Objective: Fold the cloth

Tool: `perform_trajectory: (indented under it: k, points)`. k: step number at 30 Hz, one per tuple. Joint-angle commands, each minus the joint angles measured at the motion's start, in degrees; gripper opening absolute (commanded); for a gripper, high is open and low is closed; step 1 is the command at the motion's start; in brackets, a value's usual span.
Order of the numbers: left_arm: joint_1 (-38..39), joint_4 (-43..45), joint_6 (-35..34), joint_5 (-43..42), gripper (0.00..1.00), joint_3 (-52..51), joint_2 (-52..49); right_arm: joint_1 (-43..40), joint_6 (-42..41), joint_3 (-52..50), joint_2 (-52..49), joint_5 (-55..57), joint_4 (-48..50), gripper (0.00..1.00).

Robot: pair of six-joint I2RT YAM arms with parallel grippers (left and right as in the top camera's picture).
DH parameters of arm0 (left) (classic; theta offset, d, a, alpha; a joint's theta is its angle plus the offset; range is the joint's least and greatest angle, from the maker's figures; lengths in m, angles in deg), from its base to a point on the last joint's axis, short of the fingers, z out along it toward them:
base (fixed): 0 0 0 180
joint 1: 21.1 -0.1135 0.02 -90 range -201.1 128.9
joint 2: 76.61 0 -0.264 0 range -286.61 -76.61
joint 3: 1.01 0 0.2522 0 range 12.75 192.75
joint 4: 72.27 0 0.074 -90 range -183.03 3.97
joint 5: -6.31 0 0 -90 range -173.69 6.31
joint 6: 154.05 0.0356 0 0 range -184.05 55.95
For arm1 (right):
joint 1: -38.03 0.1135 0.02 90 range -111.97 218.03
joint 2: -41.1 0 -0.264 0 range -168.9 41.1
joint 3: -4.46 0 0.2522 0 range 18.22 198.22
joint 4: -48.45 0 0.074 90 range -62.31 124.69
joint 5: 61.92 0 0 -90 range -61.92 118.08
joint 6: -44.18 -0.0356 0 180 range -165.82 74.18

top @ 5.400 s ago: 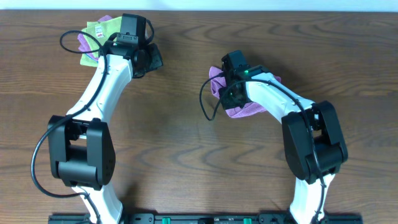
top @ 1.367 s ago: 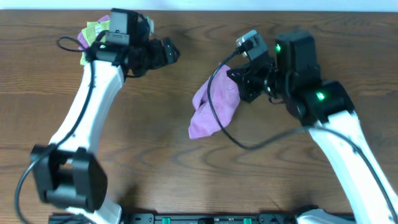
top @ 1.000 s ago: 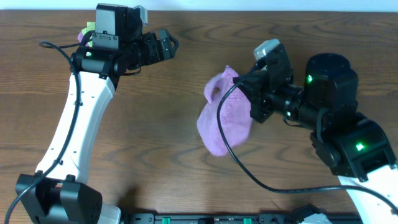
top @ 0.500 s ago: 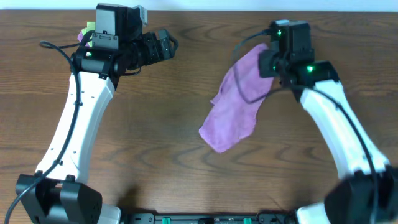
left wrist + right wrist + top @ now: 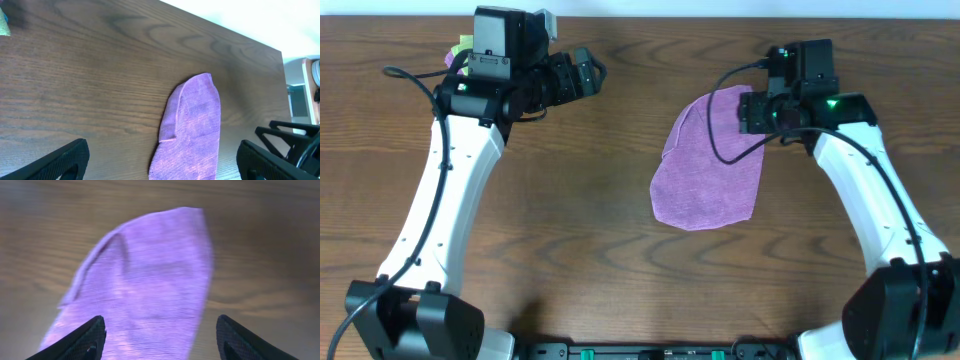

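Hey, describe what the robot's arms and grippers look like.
The left arm and right arm have white links, black joints and looping black cables. Green lights glow near the right wrist. The left gripper and right gripper have black fingers.

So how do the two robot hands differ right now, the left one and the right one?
The left gripper hangs over bare table, well apart from the purple cloth. The right gripper hangs over the cloth's far right edge. The left gripper's jaws also look spread a little wider than the right gripper's. Both stand open, and neither holds anything; the cloth lies flat.
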Motion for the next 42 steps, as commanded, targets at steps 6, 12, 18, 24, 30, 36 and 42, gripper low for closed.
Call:
perform_trajectory:
  k: [6, 12, 18, 24, 30, 36, 42]
  points:
    - [-0.5, -0.5, 1.2, 1.4, 0.96, 1.1, 0.7, 5.7, -3.1, 0.7, -9.8, -12.5, 8.2, 0.68]
    - [-0.5, -0.9, 1.2, 1.5, 0.95, 1.1, 0.7, 10.6, -7.1, 0.7, -15.1, -16.7, 9.7, 0.62]
    - [-0.5, -1.1, 1.2, 1.5, 0.95, 1.1, 0.7, 13.1, -9.0, 0.7, -17.5, -16.5, 11.6, 0.57]
    - [-0.5, -1.5, 1.2, 1.4, 0.95, 1.1, 0.7, 13.1, -9.2, 0.7, -18.2, -14.7, 9.7, 0.56]
    - [-0.5, -1.4, 1.2, 1.5, 0.95, 1.1, 0.7, 13.2, -9.2, 0.7, -18.2, -13.4, 9.1, 0.56]
    - [-0.5, -1.4, 1.2, 1.6, 0.95, 1.1, 0.7, 13.2, -9.2, 0.7, -19.5, -13.1, 8.7, 0.56]
    - [-0.5, -1.4, 1.2, 1.7, 0.95, 1.1, 0.7, 13.2, -9.2, 0.7, -21.2, -13.2, 9.2, 0.54]
